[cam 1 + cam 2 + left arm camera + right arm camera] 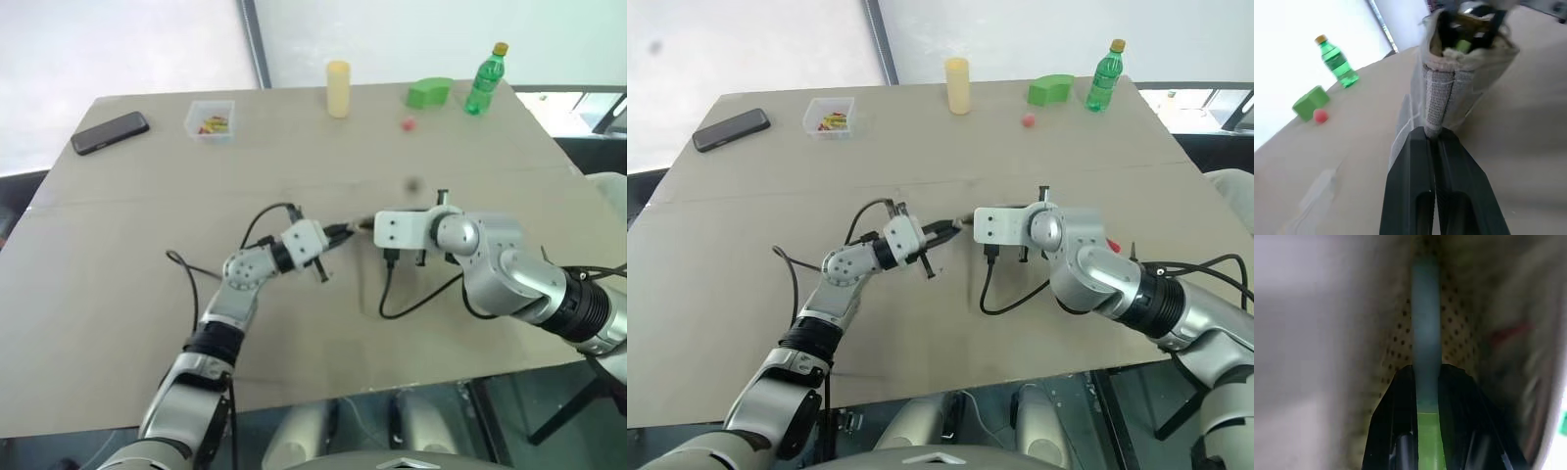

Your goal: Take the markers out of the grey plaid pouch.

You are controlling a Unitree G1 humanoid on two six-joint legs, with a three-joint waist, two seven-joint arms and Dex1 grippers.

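The grey plaid pouch [1442, 93] is lifted off the table between my two hands. My left gripper [1432, 132] is shut on its fabric edge. The pouch's mouth gapes at the far end, where the tip of a light green marker [1463, 46] shows. Inside the dotted lining, my right gripper [1426, 374] is shut on that light green marker [1426, 333], which runs on past the fingertips. A blurred red streak [1508, 333] lies beside it in the pouch; I cannot tell what it is. From the head, the hands meet at mid-table and the pouch [358, 226] is mostly hidden between them.
Along the tan table's [127, 264] far edge stand a green bottle [484, 78], a green block [429, 93], a small red ball [408, 123] and a yellow cylinder [338, 88]. A clear box [210, 119] and a black phone [110, 132] lie at the far left.
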